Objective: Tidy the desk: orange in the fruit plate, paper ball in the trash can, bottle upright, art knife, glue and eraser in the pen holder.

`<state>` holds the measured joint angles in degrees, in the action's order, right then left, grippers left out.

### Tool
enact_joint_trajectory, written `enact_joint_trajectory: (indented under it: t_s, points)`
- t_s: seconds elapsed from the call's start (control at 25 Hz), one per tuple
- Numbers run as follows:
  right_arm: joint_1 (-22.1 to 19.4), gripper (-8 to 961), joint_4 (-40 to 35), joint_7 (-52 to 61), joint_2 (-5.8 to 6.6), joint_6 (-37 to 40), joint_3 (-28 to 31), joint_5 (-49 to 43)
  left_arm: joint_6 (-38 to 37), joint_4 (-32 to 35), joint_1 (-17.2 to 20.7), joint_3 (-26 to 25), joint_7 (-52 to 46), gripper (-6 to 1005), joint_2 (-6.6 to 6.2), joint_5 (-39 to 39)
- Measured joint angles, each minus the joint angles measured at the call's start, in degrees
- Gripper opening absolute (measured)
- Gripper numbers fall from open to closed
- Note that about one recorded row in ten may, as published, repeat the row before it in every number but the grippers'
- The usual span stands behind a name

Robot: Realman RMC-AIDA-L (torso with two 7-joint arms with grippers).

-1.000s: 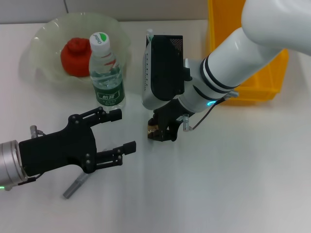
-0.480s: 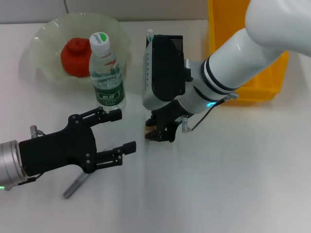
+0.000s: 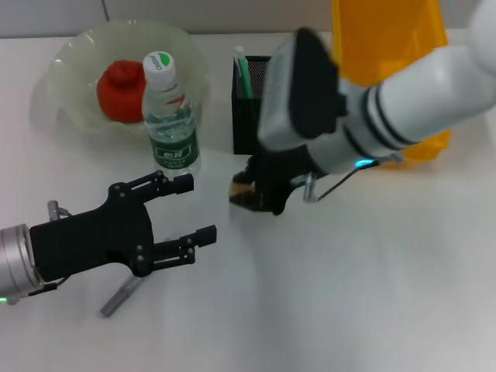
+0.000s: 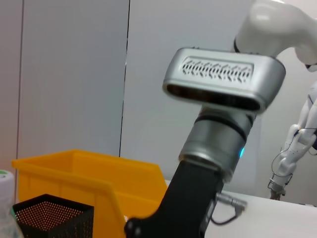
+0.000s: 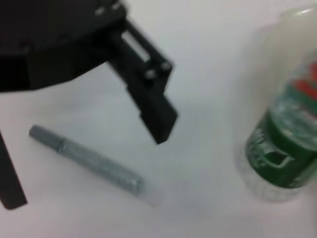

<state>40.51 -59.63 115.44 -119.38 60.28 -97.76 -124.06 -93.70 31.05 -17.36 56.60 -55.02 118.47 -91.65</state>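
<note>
My right gripper point(image 3: 249, 194) hangs just above the table in front of the black mesh pen holder point(image 3: 249, 108), shut on a small tan eraser point(image 3: 241, 191). My left gripper point(image 3: 197, 208) rests open and empty at the front left. Beneath it lies the grey art knife point(image 3: 120, 298), which also shows in the right wrist view point(image 5: 89, 163). The bottle point(image 3: 171, 116) stands upright beside the fruit plate point(image 3: 74, 50), which holds the orange point(image 3: 118, 89). A green-capped stick point(image 3: 240, 66) stands in the pen holder. The paper ball is out of view.
A yellow trash can point(image 3: 387, 54) stands at the back right behind my right arm. The bottle point(image 5: 282, 148) and one left finger point(image 5: 148, 104) show close together in the right wrist view. White table lies open on the front right.
My right arm has risen, lifting the eraser off the table. The pen holder is now partly uncovered. The left arm has not moved.
</note>
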Motion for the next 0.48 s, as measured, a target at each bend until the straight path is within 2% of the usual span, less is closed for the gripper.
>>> enact_joint_trajectory:
  t_s: [0.12,0.16,0.2,0.24,0.32,0.4,0.48]
  points:
    - [-1.45,266,-1.58,-0.05,0.0,0.36,1.27,0.03,0.0,-0.01,0.0,0.0,0.0,798,0.0,0.0]
    - [-4.14,266,-4.43,-0.16,-0.03,1.02,3.65,0.27,0.01,-0.03,-0.02,0.0,0.0,798,0.0,0.02]
    - [-4.14,267,-4.43,-0.16,-0.03,1.02,3.65,0.27,0.01,-0.03,-0.02,0.0,0.0,798,0.0,0.02]
    - [-6.75,267,-6.68,-0.47,-0.19,1.43,5.72,0.79,0.01,-0.06,-0.02,0.0,0.0,798,0.0,0.02]
    - [-7.74,268,-7.3,-0.82,-0.24,1.49,6.55,1.34,0.01,-0.13,-0.03,0.0,0.0,798,0.0,0.03]
    - [-10.14,269,-8.07,-3.19,-0.33,1.95,9.26,5.55,0.01,-0.16,-0.04,0.0,0.0,798,0.0,0.05]
    - [-10.71,270,-8.09,-4.08,-0.33,2.19,10.06,7.34,0.01,-0.16,-0.04,0.0,0.0,798,0.03,0.07]
